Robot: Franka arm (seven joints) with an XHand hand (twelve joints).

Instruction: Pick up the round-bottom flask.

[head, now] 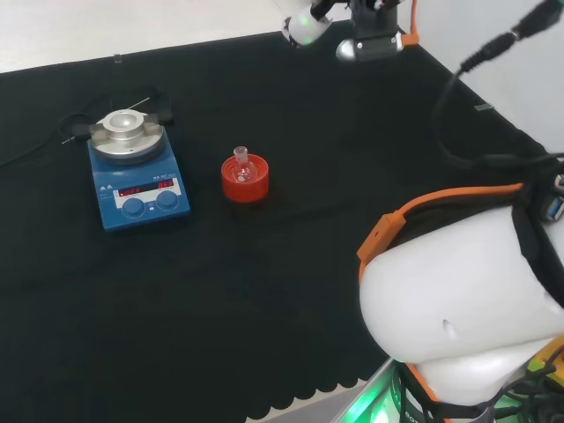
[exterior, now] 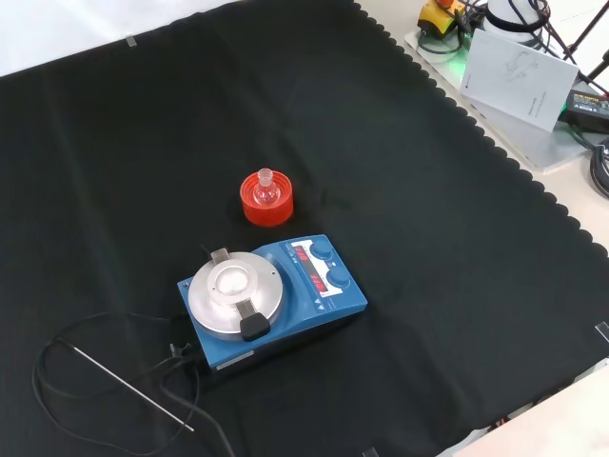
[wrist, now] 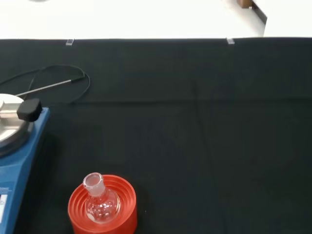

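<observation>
Presently the round-bottom flask (head: 242, 165) stands upright, neck up, in its red ribbed stand (head: 245, 181) near the cloth's (head: 264, 308) middle, just beside the blue stirrer (head: 137, 172). Finger state cannot be told, but the fingers are not holding the flask.

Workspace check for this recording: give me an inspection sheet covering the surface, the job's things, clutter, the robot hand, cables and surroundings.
Surface: black cloth covers the bench, scalloped at its edge.
Job's things: clear round-bottom flask sits upright, neck up, in a red ribbed stand.
Clutter: blue hotplate stirrer beside the stand, apart from it; thin metal probe lying on the cloth.
Robot hand: state cannot be told; not holding the flask.
Cables: black cable looped on the cloth by the stirrer.
Surroundings: white paper sheet beyond the cloth in the front view.
</observation>
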